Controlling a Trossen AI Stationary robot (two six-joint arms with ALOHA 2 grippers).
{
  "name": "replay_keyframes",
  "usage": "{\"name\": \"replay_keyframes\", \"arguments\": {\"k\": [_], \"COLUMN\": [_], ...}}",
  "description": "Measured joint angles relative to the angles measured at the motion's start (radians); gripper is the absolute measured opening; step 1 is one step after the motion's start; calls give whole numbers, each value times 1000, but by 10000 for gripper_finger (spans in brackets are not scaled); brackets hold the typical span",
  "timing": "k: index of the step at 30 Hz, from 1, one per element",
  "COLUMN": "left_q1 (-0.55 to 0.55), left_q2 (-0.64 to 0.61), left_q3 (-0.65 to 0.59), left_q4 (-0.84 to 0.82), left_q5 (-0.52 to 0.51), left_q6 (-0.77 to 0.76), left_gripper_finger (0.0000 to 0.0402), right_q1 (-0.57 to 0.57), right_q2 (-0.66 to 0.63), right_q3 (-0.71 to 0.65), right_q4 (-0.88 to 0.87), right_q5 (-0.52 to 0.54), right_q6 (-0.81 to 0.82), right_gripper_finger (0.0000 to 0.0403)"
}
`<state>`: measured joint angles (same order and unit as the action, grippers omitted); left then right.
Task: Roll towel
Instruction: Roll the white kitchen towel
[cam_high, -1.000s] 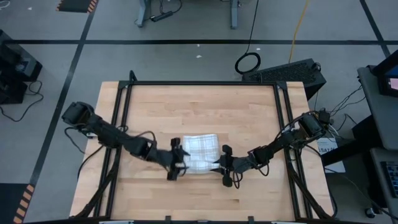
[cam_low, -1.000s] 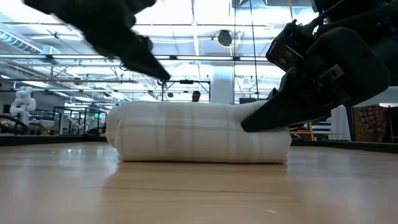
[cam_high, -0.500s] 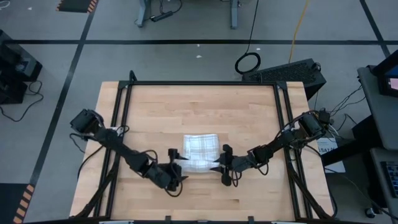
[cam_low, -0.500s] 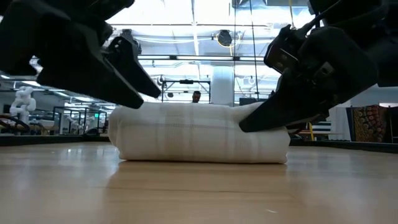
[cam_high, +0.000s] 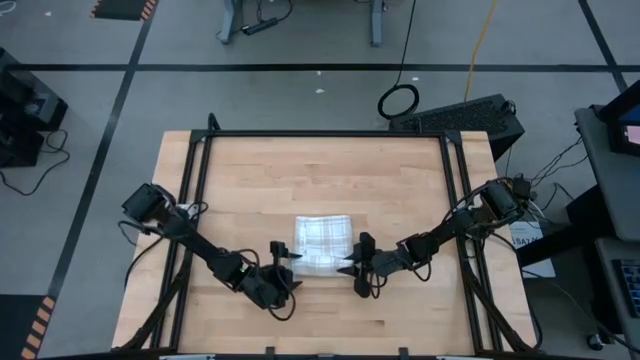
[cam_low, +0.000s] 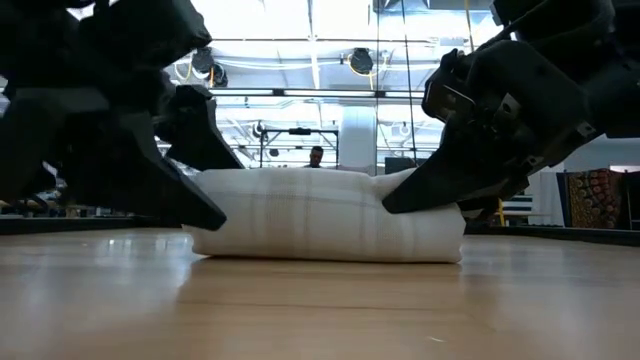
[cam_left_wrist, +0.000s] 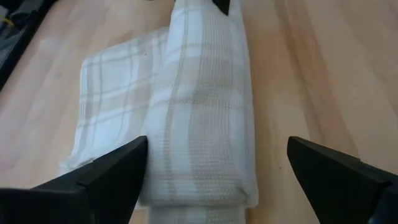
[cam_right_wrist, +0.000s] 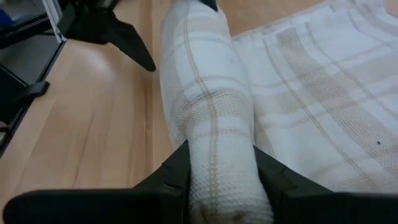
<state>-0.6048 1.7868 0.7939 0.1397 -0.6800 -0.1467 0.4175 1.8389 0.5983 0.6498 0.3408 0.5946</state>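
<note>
Towel half-rolled, right hand clamping roll's end, left hand spread

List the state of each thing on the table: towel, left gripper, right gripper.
towel: partly rolled, roll along its near edge, flat part unrolled behind it.
left gripper: open, fingers apart on either side of the roll's end, not touching it.
right gripper: shut on the roll's other end.
</note>
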Motion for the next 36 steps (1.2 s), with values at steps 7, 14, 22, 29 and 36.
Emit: {"name": "replay_keyframes", "arguments": {"k": [7, 14, 22, 29, 36], "left_q1": [-1, 3, 29, 75, 128], "left_q2": [40, 40, 39, 23, -4], "left_q3": [1, 1, 1, 3, 3], "left_q4": [36, 37, 36, 33, 7], "left_q5": [-57, -53, 26, 162, 309], "left_q6": [-5, -37, -81, -173, -250], "left_gripper_finger": [361, 265, 149, 99, 95], "right_q1": [-17, -27, -24, -22, 42], "right_q2": [0, 1, -5, -78, -166], "right_q3": [-1, -2, -2, -6, -6], "right_q4": [-1, -3, -3, -72, -158], "right_q5": [-31, -63, -82, -89, 1], "right_q6": [47, 52, 47, -83, -351], "right_gripper_finger": [93, 93, 120, 219, 286]}}
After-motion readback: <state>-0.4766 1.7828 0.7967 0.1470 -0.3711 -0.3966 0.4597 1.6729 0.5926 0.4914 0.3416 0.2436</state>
